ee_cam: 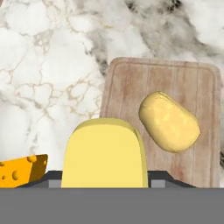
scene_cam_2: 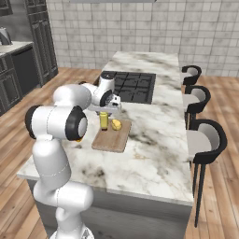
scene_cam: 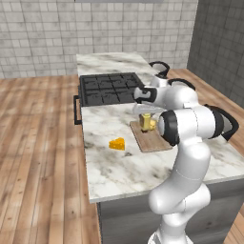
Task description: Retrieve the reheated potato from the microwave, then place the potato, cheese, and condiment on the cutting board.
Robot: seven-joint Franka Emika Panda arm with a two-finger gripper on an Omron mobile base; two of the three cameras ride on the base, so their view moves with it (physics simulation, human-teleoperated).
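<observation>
Gripper (scene_cam_2: 104,112) hangs directly above the condiment (scene_cam_2: 103,120), which is between the fingers just above the cutting board (scene_cam_2: 110,139) just left of the potato (scene_cam_2: 116,124), grip unclear, can't tell; cheese (scene_cam: 117,144) still off-board on the tabletop (scene_cam: 105,167), left of the gripper.

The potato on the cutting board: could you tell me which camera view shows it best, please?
The hand view: the potato lies large and unobstructed on the cutting board, beside the condiment. The right base view shows it small next to the bottle. In the left base view it is a tiny pale spot, partly hidden by the arm.
</observation>
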